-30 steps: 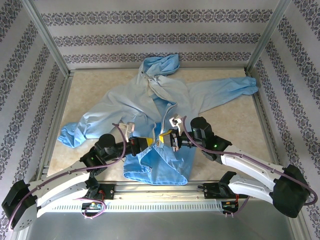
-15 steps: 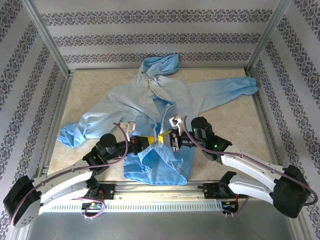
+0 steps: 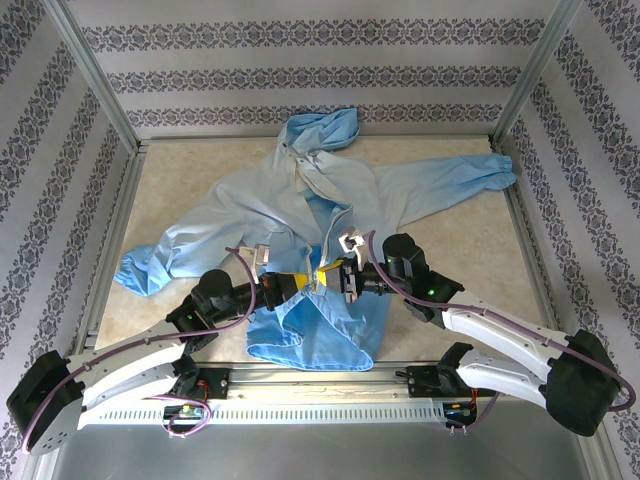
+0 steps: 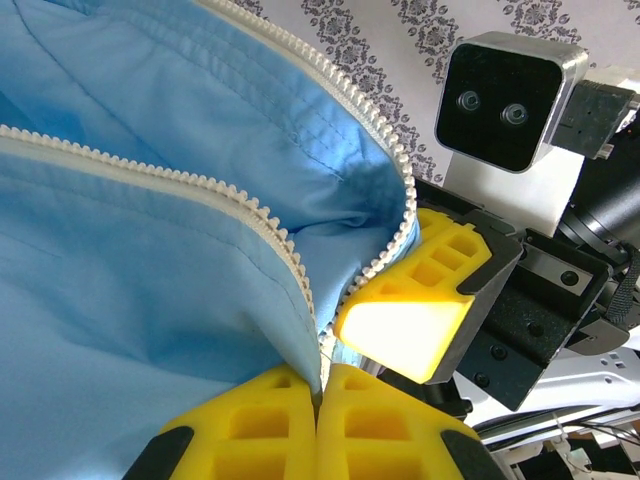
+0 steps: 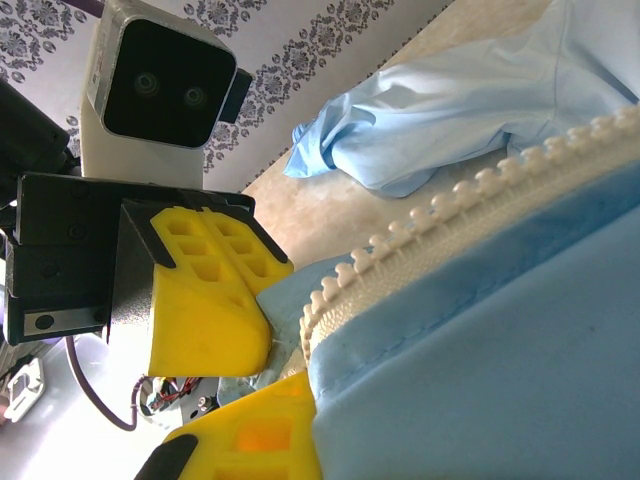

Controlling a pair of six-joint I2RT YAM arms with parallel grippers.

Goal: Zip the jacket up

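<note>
From above, the large light-blue thin-fabric hooded jacket point(image 3: 290, 205) lies spread on the beige table point(image 3: 470, 250), with the left gripper point(image 3: 300, 284) and right gripper point(image 3: 329, 279) meeting at its lower front opening. The left wrist view shows the left gripper's yellow fingers point(image 4: 260, 420) pressed together on one whitish toothed zipper edge point(image 4: 200, 190). In the right wrist view, blue cloth covers one of the right gripper's yellow fingers point(image 5: 250, 440), which are shut on the cloth at the zipper edge.

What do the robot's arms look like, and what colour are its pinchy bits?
The left arm and right arm have white links, black joints with tiny green lights, and looping purple cables. Their jaws are bright yellow blocks with square pockets. Each wrist carries a pale boxy camera with two lenses.
</note>
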